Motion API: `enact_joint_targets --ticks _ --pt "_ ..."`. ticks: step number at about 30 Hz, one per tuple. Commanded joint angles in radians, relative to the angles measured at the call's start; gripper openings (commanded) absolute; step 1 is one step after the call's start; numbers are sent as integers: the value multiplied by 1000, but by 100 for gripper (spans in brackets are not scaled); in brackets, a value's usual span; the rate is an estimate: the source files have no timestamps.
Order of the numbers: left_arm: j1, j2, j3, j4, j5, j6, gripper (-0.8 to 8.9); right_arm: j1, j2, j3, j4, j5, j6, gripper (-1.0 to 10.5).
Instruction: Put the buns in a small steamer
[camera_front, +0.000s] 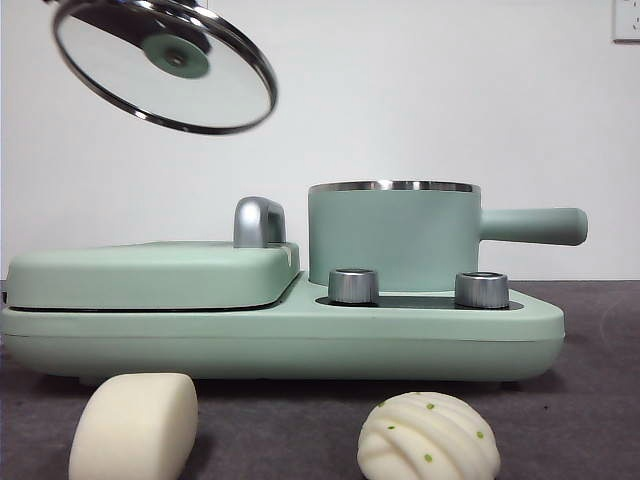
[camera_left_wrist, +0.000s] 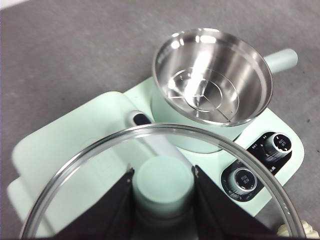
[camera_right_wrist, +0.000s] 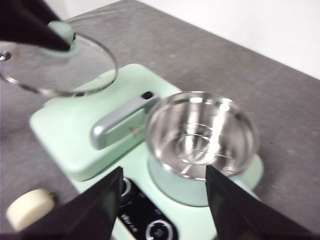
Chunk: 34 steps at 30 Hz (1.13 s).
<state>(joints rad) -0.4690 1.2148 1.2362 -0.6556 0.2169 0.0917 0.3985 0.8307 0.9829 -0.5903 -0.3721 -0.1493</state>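
I see my left end effector (camera_left_wrist: 162, 187) clamped on the knob of the glass lid (camera_front: 165, 65), high above the griddle cover (camera_front: 150, 275). On the desk (camera_front: 590, 400) lie the smooth bun (camera_front: 133, 428) and the pleated bun (camera_front: 428, 438). The small steamer (camera_front: 393, 235) stands open. My right end effector (camera_right_wrist: 162, 205) hovers above, jaws apart.

I see even, bright light; glare streaks the steel pot (camera_left_wrist: 212, 82) beyond my left fingers (camera_left_wrist: 112, 210). My right wrist picture is softly blurred. Buns (camera_front: 135, 428) cast faint shadows.
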Motion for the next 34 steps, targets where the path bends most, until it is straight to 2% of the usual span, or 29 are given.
enact_joint_targets --ticks 1,10,15,21,27,34 --pt "11 -56 -20 23 -5 -26 12 48 27 19 2 -5 3 267" --pt "62 -229 -125 21 -106 -70 11 289 179 19 15 8 -62 281" --pt "71 -257 -125 42 -109 -79 11 428 319 19 29 13 -108 344" --pt "71 -256 -125 51 -110 -79 11 559 496 19 87 37 -181 350" --pt "74 -256 -125 51 -141 -79 11 632 640 19 215 42 -184 393" --pt "84 -256 -125 50 -144 -78 11 688 760 19 295 103 -191 393"
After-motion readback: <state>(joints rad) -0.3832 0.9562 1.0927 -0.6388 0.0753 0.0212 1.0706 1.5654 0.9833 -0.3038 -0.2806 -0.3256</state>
